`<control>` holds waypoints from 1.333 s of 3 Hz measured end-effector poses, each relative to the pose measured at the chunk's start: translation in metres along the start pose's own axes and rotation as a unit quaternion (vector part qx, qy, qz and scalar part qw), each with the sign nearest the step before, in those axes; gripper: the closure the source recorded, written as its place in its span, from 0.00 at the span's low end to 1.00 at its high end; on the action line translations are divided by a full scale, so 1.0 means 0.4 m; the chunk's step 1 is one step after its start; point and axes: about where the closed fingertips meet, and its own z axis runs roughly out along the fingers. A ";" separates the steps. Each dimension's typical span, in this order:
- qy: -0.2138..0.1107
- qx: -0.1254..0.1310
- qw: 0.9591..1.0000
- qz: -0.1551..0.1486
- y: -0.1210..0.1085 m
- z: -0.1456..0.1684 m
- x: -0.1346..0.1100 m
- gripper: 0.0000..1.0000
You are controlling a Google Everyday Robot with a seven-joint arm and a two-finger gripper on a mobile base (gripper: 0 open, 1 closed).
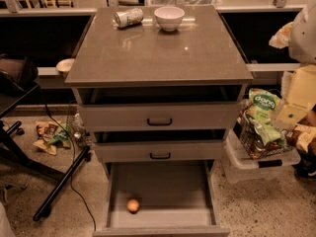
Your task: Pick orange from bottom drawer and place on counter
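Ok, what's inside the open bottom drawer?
One small round orange fruit, front left of the grey bottom drawer; the drawer's rear is hidden under the drawer above. The tool is partly in view.

I'm reading "dang" in white letters on the green snack bag [264, 107] sitting in the wire basket [249, 144]. The can [128, 18] is showing print I can't make out. The gripper is partly appearing in my view.

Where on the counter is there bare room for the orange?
The counter is bare across its front and middle, up to the can and bowl crowding the back edge. The bottom drawer is bare right of the orange. The pincer is partly in view.
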 end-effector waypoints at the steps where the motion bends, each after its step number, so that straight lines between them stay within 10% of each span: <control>1: 0.000 0.000 1.000 0.000 0.000 0.000 0.000 0.00; 4: -0.100 -0.010 0.993 0.055 0.045 0.161 0.000 0.00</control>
